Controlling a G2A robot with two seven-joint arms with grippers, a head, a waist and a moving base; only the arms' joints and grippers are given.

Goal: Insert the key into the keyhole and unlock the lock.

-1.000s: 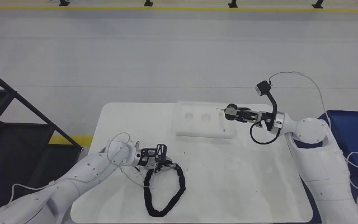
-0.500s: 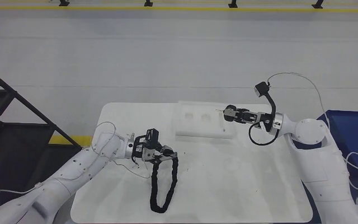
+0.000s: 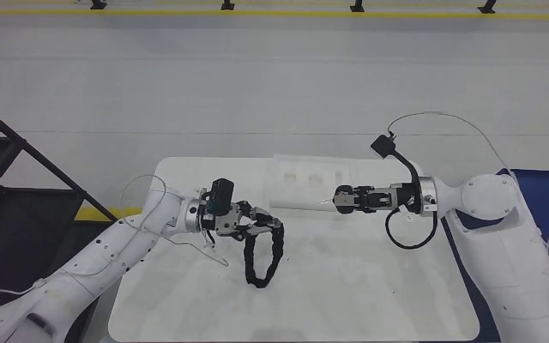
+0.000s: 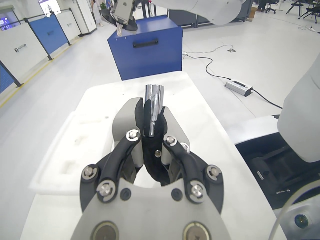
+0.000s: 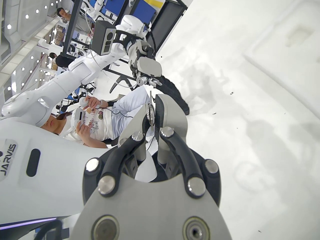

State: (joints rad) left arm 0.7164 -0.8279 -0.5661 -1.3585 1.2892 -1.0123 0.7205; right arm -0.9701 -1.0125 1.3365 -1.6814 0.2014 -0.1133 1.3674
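My left gripper is shut on the cable lock, holding it above the table's left half. The lock's chrome cylinder sticks out past the fingers, its end facing the other arm. Its black sheathed cable loop hangs down to the table. My right gripper is shut on a small metal key, whose tip points at the lock. The two grippers face each other a short way apart. In the right wrist view the lock's keyhole end lies just beyond the key tip.
A white foam tray with shallow pockets lies at the table's far edge, behind both grippers. The white table has free room in front and to the right. A blue cabinet stands off the right side, a black frame off the left.
My left gripper lifted the lock and carried it right, toward the table's middle, the cable trailing. My right gripper moved left and nearer, off the foam tray toward the lock.
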